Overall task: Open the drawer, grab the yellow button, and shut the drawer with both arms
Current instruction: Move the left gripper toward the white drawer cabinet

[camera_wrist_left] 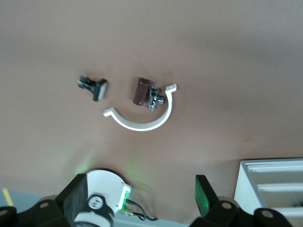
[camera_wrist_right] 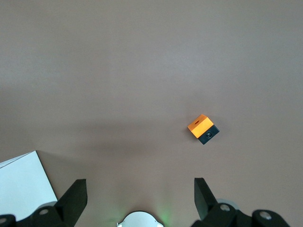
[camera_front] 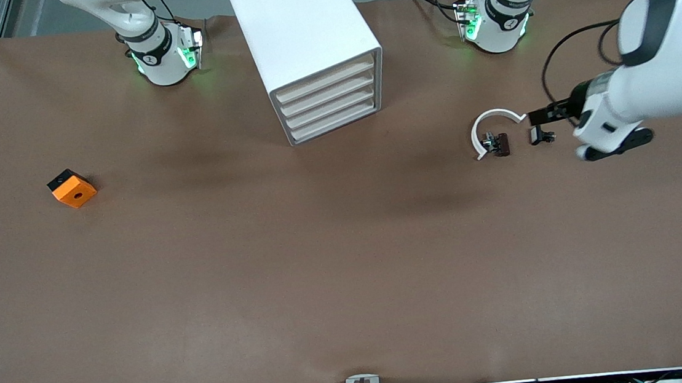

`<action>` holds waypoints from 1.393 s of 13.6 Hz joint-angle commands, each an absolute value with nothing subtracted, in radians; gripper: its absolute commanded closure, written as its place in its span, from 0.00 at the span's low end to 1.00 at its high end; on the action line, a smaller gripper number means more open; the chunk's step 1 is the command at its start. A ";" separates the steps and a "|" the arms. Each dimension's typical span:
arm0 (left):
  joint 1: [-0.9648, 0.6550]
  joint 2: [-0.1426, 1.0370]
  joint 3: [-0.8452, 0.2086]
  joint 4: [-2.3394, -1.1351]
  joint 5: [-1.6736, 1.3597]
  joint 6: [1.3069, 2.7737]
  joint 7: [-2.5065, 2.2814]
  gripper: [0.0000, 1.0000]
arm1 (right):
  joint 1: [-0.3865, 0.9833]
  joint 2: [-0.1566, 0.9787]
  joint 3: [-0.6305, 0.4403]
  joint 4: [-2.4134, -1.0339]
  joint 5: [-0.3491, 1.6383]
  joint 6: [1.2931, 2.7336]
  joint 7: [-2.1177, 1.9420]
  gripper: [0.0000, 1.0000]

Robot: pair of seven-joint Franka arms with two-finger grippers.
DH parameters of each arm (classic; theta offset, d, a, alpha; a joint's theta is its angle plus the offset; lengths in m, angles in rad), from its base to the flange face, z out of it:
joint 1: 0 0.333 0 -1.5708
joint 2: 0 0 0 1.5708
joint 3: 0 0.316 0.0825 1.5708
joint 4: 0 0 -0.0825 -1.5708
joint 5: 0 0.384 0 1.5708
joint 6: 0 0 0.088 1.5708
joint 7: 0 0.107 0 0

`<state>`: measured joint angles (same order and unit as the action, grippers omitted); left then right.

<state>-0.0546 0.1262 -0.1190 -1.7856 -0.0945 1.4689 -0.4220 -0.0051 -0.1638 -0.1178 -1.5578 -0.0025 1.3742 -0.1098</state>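
Observation:
The white cabinet [camera_front: 302,34] stands between the two arm bases. Its highest drawer [camera_front: 325,80] is shut, like the three below it. The button is not in view. My left gripper [camera_front: 613,145] hangs high over the table at the left arm's end, beside a white arc; in the left wrist view it [camera_wrist_left: 139,196] is open and empty. My right gripper is partly in the front view, at its left edge; in the right wrist view it [camera_wrist_right: 139,198] is open and empty, high over the table by a corner of the cabinet [camera_wrist_right: 21,184].
An orange block with a black hole [camera_front: 71,188] lies toward the right arm's end, also in the right wrist view [camera_wrist_right: 202,129]. A white arc [camera_front: 494,125] and small black parts [camera_front: 496,144] lie near the left gripper; the arc shows in the left wrist view [camera_wrist_left: 142,124].

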 commanded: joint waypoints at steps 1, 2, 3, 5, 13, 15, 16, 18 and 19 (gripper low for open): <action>-0.055 0.227 -0.205 -1.760 -0.101 1.465 -0.616 0.00 | -0.020 -0.166 -0.113 -1.554 -0.002 1.373 -0.124 0.00; -0.055 0.248 -0.231 -1.759 -0.101 1.476 -0.676 0.00 | -0.020 -0.164 -0.114 -1.554 -0.002 1.371 -0.126 0.00; -0.057 0.265 -0.251 -1.758 -0.100 1.483 -0.724 0.00 | -0.021 -0.166 -0.115 -1.552 -0.002 1.373 -0.126 0.00; -0.118 0.337 -0.267 -1.752 -0.092 1.497 -0.896 0.00 | -0.029 -0.164 -0.114 -1.549 0.002 1.377 -0.126 0.00; -0.155 0.547 -0.296 -1.657 -0.375 1.506 -1.409 0.00 | -0.031 -0.164 -0.114 -1.549 -0.002 1.376 -0.126 0.00; -0.155 0.561 -0.296 -1.657 -0.469 1.506 -1.506 0.00 | -0.031 -0.164 -0.114 -1.549 -0.002 1.377 -0.126 0.00; -0.153 0.578 -0.296 -1.655 -0.509 1.508 -1.552 0.00 | -0.031 -0.164 -0.114 -1.549 -0.002 1.376 -0.126 0.00; -0.156 0.601 -0.296 -1.638 -0.584 1.506 -1.667 0.00 | -0.032 -0.164 -0.114 -1.548 -0.002 1.379 -0.124 0.00; -0.158 0.620 -0.301 -1.628 -0.606 1.506 -1.746 0.00 | -0.032 -0.163 -0.114 -1.546 -0.002 1.379 -0.126 0.00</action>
<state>-0.1648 0.5800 -0.2853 -1.6714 -0.5597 1.5250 -1.6246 -0.0156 -0.1637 -0.1203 -1.5568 -0.0025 1.3775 -0.1099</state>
